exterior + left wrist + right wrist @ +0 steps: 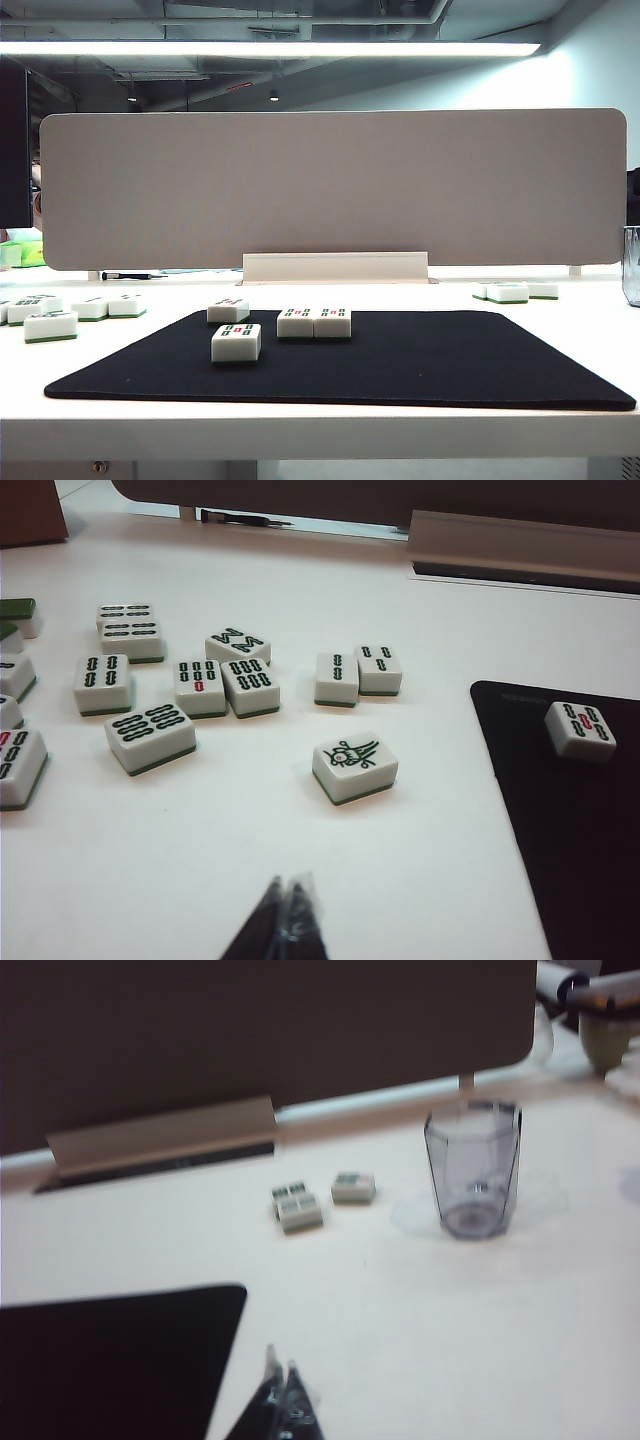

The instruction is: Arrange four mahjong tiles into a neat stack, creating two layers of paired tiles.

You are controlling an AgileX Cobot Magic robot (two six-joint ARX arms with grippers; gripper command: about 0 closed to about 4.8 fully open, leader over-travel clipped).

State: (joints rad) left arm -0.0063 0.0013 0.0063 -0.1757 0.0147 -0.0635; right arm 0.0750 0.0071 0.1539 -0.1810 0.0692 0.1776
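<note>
Shut over the white table point(320, 425): left tool point(288, 895), right tool point(280, 1378).

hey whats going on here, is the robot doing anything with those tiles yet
Nothing is being handled yet. Four white mahjong tiles with green bases lie flat on the black rectangular mat: two side by side and touching, two apart from them, none stacked. The left gripper is shut and empty over the white table, near loose spare tiles. The right gripper looks shut and empty too, short of a clear plastic cup.
</note>
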